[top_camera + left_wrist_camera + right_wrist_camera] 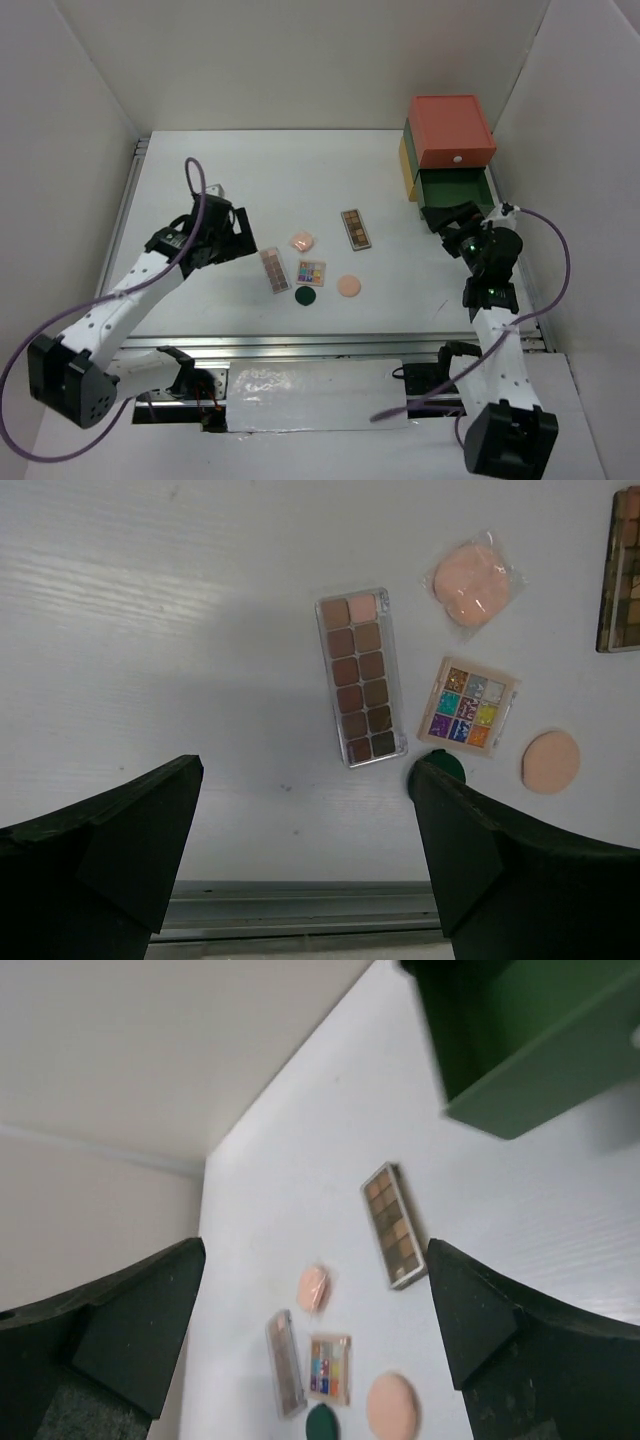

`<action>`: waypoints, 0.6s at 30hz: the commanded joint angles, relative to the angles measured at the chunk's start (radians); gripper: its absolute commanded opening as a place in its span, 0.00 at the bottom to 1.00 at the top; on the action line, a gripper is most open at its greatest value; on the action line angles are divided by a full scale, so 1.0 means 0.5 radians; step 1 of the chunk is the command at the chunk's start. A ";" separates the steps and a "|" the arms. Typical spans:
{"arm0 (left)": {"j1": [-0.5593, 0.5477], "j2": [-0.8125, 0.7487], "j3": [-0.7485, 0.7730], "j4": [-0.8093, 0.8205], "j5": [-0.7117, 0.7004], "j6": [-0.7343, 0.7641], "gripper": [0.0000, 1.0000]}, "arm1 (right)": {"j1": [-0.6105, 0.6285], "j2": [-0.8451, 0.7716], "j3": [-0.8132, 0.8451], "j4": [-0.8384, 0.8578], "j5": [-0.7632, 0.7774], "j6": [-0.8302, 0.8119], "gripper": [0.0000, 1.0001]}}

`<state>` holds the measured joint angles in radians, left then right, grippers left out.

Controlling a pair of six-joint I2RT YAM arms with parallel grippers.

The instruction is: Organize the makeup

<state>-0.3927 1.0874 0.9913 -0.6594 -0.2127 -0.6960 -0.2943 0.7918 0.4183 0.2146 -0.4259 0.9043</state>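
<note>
The makeup lies in the middle of the table. One long brownish palette (pixel 274 270) (pixel 361 678) (pixel 285 1362) lies left. The second (pixel 356 228) (pixel 622 575) (pixel 393 1225) lies further back right. Between them are the square multicolour palette (pixel 311 272) (pixel 468 703) (pixel 330 1368), a pink compact (pixel 302 241) (pixel 472 583) (pixel 313 1287), a peach compact (pixel 348 286) (pixel 551 761) (pixel 392 1405) and a dark-green compact (pixel 306 296) (pixel 440 767) (pixel 322 1425). No green tubes show. My left gripper (pixel 235 235) (pixel 308 780) is open and empty, left of the makeup. My right gripper (pixel 445 218) (pixel 316 1250) is open and empty, by the drawer box.
The stacked drawer box stands at the back right: red drawer (pixel 452 130) on top, green drawer (pixel 455 187) (pixel 520 1040) pulled out below, yellow part (pixel 405 155) behind. White walls enclose the table. A metal rail (pixel 300 910) runs along the near edge.
</note>
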 commanded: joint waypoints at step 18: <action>-0.307 1.377 0.561 -0.043 -0.412 -0.651 0.99 | 1.475 -0.151 0.360 -1.126 0.674 -0.560 1.00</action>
<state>-0.5468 1.7309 1.2171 -0.6472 -0.3668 -0.9737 0.4183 0.7280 0.6079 -0.3435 -0.1173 0.6399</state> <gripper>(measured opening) 0.995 0.997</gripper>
